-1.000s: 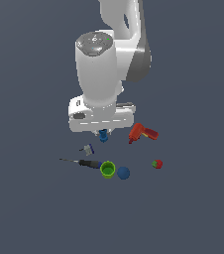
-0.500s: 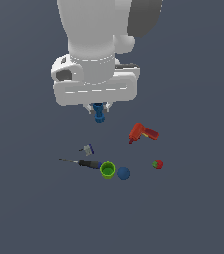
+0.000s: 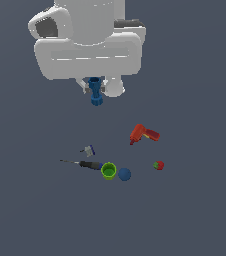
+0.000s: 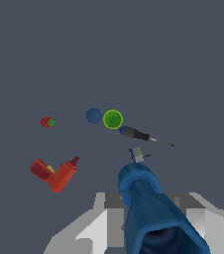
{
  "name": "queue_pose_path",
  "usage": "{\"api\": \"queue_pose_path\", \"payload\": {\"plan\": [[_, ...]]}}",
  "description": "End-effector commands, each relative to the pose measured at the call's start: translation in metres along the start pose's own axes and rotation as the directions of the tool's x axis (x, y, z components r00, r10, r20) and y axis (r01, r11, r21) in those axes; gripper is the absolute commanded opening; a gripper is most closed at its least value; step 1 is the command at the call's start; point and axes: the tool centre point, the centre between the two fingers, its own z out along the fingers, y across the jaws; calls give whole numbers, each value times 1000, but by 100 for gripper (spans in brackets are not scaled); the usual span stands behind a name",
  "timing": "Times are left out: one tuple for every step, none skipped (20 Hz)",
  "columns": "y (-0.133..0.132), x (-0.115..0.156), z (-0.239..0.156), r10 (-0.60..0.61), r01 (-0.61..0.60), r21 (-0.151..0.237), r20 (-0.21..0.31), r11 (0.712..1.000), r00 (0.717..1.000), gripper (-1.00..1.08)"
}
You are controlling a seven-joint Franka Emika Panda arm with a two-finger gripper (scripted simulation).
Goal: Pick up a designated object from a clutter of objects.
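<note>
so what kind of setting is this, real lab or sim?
Looks like a simulator render, not a real room: a flat grey floor with no walls or furniture, and flat-shaded props scattered on it: a red drill, green cup, blue ball. The gripper holds a blue spool above them.

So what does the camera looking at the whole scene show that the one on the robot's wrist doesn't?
Only the exterior view shows the white arm body and the blue spool whole, hanging upright in the gripper well above the other items.

Only the wrist view shows the spool end-on, filling the foreground, with the clutter seen from above.

Both show the red drill, green cup, blue ball, screwdriver, strawberry and small grey-blue piece.
</note>
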Motion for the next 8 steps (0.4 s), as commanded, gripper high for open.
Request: {"api": "queue_pose_path", "payload": {"plan": [[1,0,-11,0,0,0,1,1000,1000,-100],[1,0,-14,0,0,0,1,1000,1000,-100],[1,1,-17,0,0,0,1,1000,1000,-100],[1,1,-19,0,0,0,1,1000,1000,-100],[1,1,-20,0,0,0,1,1000,1000,-100],[1,1,-21,0,0,0,1,1000,1000,-100],[2,1,-22,0,0,0,1,1000,1000,-100],[2,1,-22,0,0,0,1,1000,1000,-100]]}}
